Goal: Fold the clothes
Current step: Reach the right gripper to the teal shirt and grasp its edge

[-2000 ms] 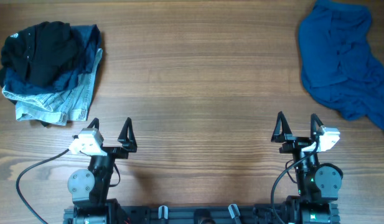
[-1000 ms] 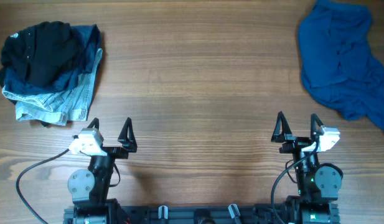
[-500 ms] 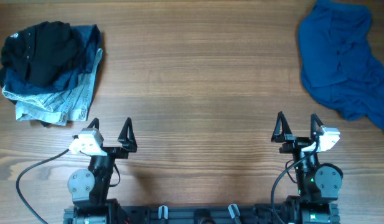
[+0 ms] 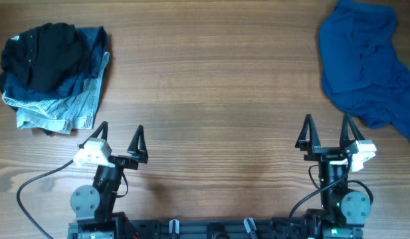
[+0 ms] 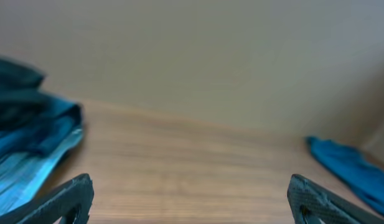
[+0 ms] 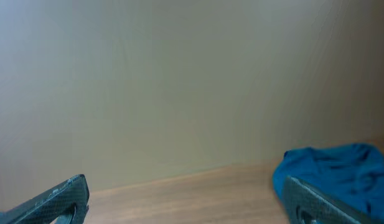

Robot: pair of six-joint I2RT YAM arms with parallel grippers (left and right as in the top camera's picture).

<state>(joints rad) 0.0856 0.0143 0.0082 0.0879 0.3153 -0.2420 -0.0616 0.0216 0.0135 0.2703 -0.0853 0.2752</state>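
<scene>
The rumpled royal-blue cloth garment [image 4: 367,63] lies heaped at the far right corner of the wooden bench [image 4: 211,99], beyond my right gripper [image 4: 327,119] and apart from it. That gripper and my left gripper [image 4: 121,127] both stand spread wide, holding and touching nothing.

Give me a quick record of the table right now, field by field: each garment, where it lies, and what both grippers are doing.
task garment: large royal-blue wrinkled cloth garment, crumpled and unfolded, far right of the wooden table
other clothes: black garment heaped on pale denim jeans, far left
left gripper: open, empty, at the near edge, apart from all cloth
right gripper: open, empty, just short of the blue garment's near hem, not touching
folding: not yet begun
</scene>
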